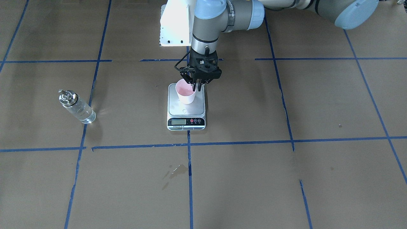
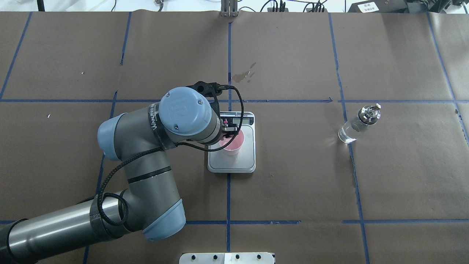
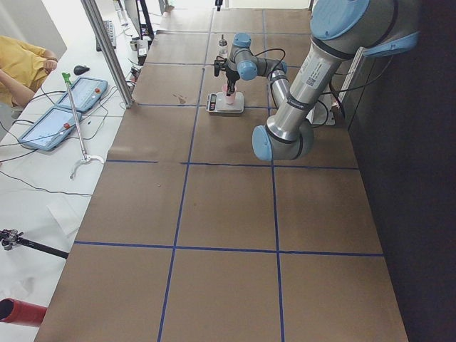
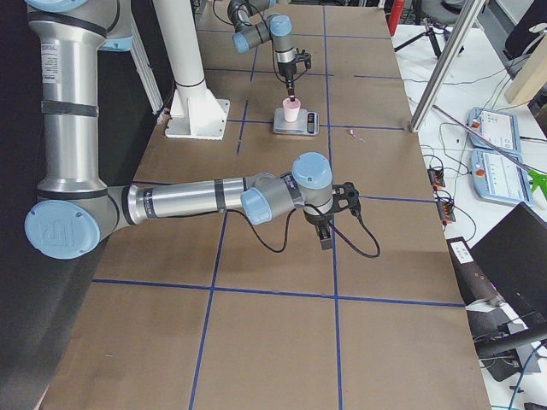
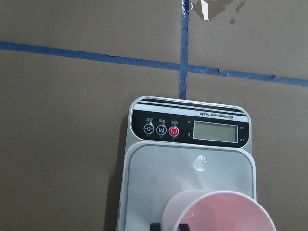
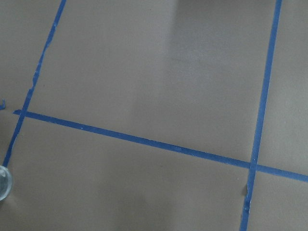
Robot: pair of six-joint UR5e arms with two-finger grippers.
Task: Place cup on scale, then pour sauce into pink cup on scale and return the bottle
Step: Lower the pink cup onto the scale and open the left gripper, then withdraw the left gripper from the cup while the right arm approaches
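Note:
The pale pink cup (image 1: 186, 93) is upright on the scale (image 1: 186, 122), on the rear half of its silver platform. My left gripper (image 1: 196, 86) points down and is just opening at the cup's rim on the view's right. In the left wrist view the cup (image 5: 216, 211) fills the bottom edge over the scale (image 5: 192, 130). The clear glass bottle (image 1: 77, 107) with its silver cap stands alone far to the view's left, also seen overhead (image 2: 358, 125). My right gripper (image 4: 327, 237) hangs above bare table away from the bottle; I cannot tell whether it is open or shut.
A wet stain (image 1: 178, 170) marks the brown paper in front of the scale. A droplet (image 5: 199, 164) lies on the scale's platform. The white arm mount (image 1: 175, 25) stands behind the scale. Blue tape lines grid the table.

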